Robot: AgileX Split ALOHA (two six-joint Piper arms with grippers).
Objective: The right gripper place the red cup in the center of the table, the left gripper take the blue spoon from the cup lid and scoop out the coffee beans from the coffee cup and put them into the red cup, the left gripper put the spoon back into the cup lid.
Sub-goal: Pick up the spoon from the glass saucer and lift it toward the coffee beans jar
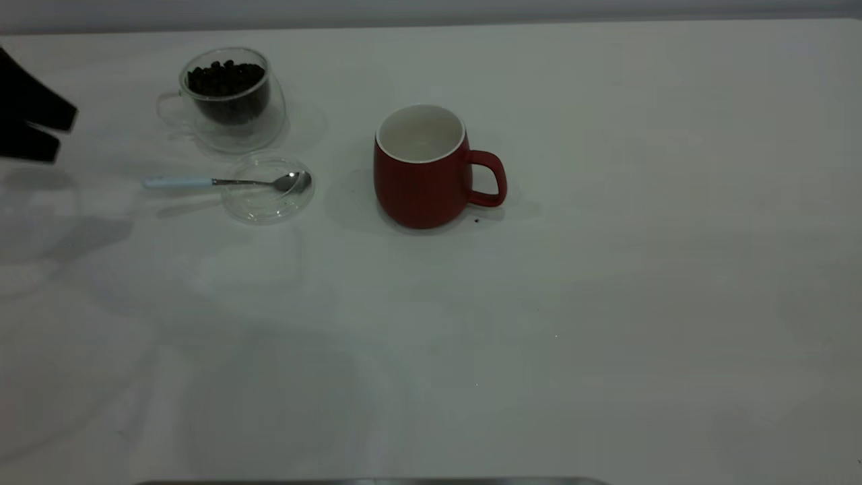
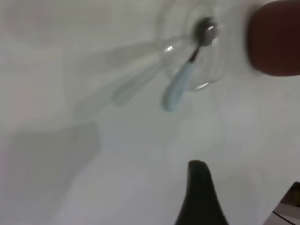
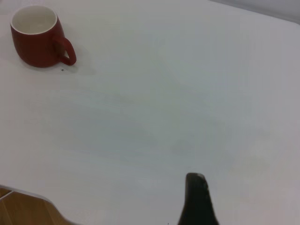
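Note:
The red cup (image 1: 421, 168) stands upright and empty near the middle of the table (image 1: 539, 303), with its handle towards the right; it also shows in the right wrist view (image 3: 37, 37). The coffee cup (image 1: 229, 94) holds the coffee beans (image 1: 225, 81) at the far left. In front of it the blue spoon (image 1: 222, 182) lies with its bowl in the cup lid (image 1: 269, 199) and its handle pointing left. My left gripper (image 1: 50, 131) is open and empty at the left edge, left of the spoon (image 2: 180, 86). Of my right gripper only one finger (image 3: 197, 199) shows, far from the red cup.
A tiny dark speck (image 1: 477, 219) lies just by the red cup's base. The table's near edge (image 1: 370, 481) runs along the bottom of the exterior view. The right wrist view shows a table corner with wooden floor (image 3: 23, 211) beyond it.

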